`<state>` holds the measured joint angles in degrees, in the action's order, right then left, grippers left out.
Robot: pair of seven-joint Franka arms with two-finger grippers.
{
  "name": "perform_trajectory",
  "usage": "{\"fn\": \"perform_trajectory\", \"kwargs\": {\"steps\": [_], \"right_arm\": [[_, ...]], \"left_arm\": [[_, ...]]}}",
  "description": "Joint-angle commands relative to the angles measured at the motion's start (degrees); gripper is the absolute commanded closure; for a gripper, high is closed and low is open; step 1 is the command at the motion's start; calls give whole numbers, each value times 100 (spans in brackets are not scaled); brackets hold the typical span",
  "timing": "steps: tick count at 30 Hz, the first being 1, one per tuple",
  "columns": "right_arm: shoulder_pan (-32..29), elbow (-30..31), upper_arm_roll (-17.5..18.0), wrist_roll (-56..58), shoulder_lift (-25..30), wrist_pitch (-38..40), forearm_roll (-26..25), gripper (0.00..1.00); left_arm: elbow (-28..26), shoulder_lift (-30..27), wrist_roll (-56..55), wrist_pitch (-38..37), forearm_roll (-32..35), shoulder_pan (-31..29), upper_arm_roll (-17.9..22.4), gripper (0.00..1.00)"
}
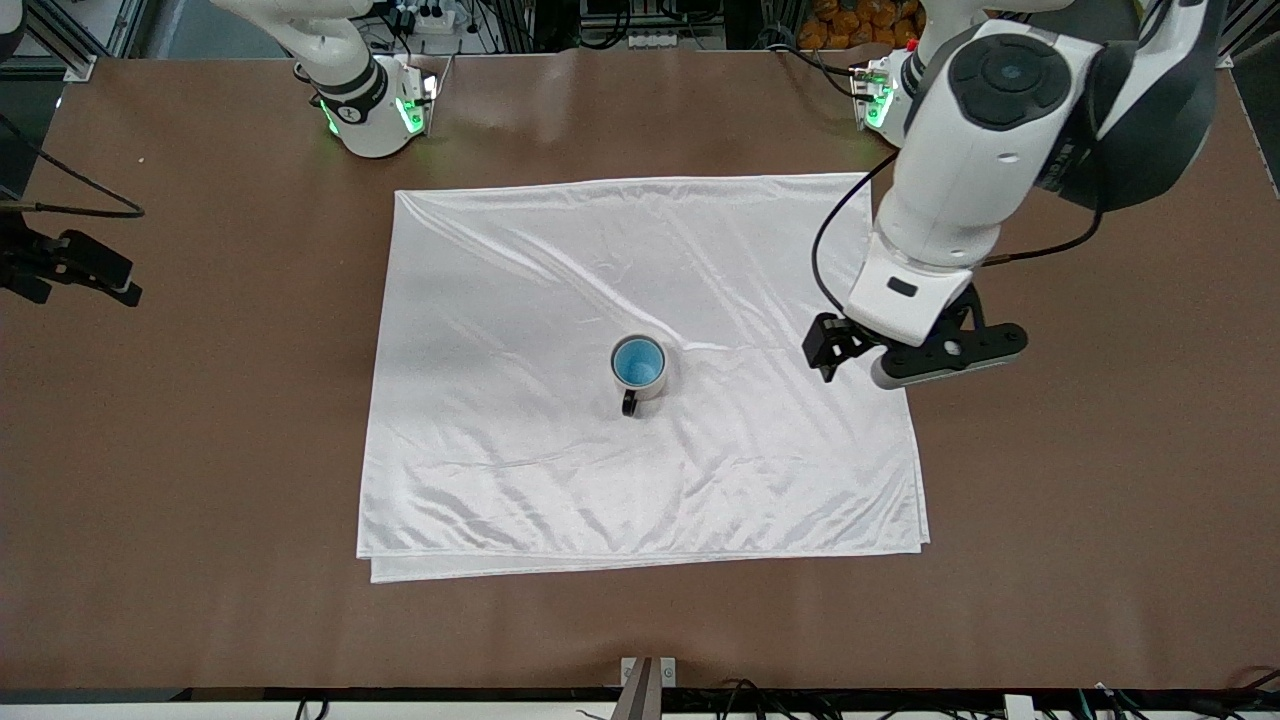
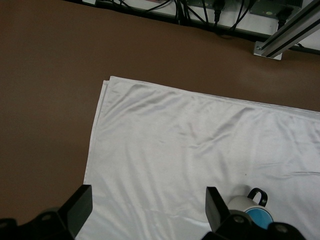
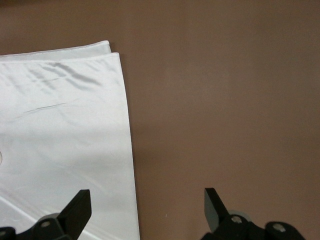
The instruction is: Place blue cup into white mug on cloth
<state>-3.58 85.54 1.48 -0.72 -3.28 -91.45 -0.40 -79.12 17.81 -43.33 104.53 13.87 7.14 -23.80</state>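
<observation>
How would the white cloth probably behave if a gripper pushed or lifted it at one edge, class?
The cloth looks floppy: it lies wrinkled and folded double, so a lifted edge would probably drape and sag. Its shiny surface suggests it may slide on the table and bunch when pushed. The white mug standing on it, blue cup inside, could shift or tip.

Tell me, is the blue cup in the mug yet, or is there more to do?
It looks done: the blue cup sits inside the white mug, which stands on the cloth. Nothing is in hand: the left gripper is open over the cloth's edge, and the right gripper is open too. Nothing looks left.
</observation>
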Motion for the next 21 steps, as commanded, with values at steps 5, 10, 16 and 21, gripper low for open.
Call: {"fn": "perform_trajectory", "kwargs": {"steps": [5,10,16,21], "right_arm": [[33,77,10,55,47,14,13,0],[130,68,-7,46,3,5,13,0],[121,68,-7,46,-6,-4,13,0],[139,77,-7,46,-6,-13,13,0]], "left_arm": [[-192,-454,860,-363,-745,-783,-46,0],[-384,-638,1396,-399,-913,-1126,-46,0],[-640,-814,1810,-399,-1027,-1469,-46,0],[-763,-919,2188,-407,-1071,-1751,-46,0]]}}
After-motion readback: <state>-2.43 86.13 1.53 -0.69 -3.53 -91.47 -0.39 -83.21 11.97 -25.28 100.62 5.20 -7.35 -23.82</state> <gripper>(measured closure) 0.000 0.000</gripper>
